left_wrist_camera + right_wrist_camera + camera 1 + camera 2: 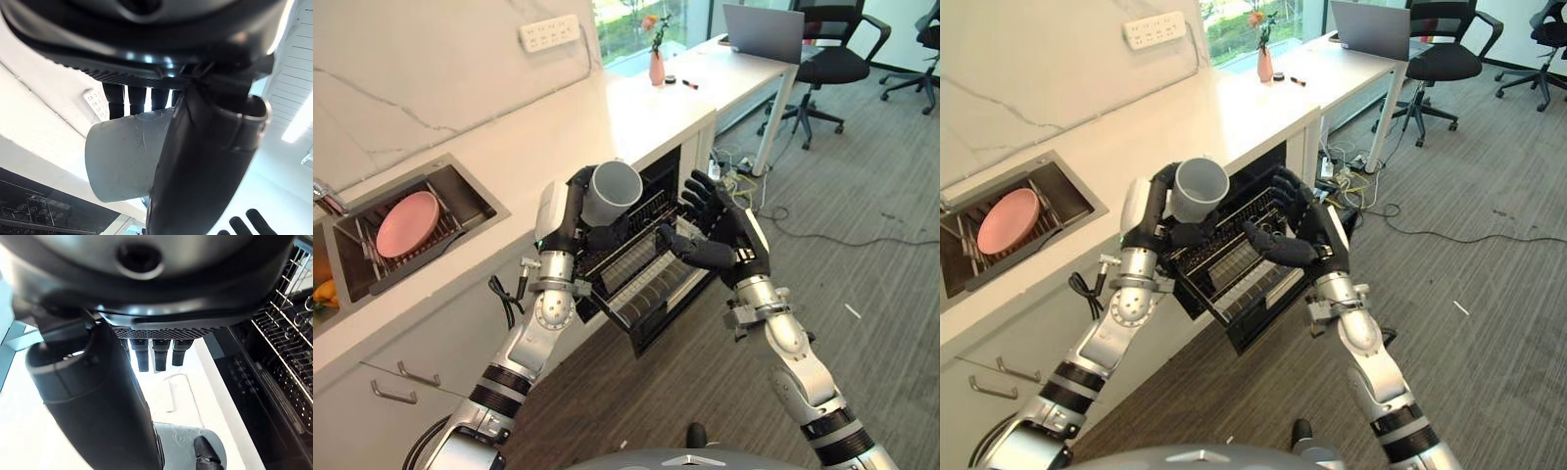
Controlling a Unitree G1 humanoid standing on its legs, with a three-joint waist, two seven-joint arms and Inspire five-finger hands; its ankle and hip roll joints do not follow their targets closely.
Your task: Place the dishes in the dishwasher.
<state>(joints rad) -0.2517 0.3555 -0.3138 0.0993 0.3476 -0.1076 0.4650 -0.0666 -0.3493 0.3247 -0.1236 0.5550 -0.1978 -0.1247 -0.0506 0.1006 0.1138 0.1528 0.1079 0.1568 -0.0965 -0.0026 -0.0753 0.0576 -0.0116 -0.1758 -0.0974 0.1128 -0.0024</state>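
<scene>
A grey cup (pixel 613 191) is held above the pulled-out dishwasher rack (pixel 636 257), its open mouth facing up and outward. My left hand (pixel 570 211) is shut on it, fingers and thumb wrapped round its wall; the left wrist view shows the cup (pixel 124 159) between them. My right hand (pixel 720 235) hovers open just right of the cup, over the rack's right side, fingers spread and holding nothing. A pink plate (pixel 407 223) leans in the sink rack (pixel 460 196) at the far left. The dishwasher (pixel 1234 259) stands open under the white counter.
A white counter (pixel 597 117) runs along the wall, with a pink vase (pixel 656 67) at its far end. Beyond stand a desk with a laptop (pixel 764 31) and office chairs (pixel 832 59). Cables lie on the grey floor by the desk leg.
</scene>
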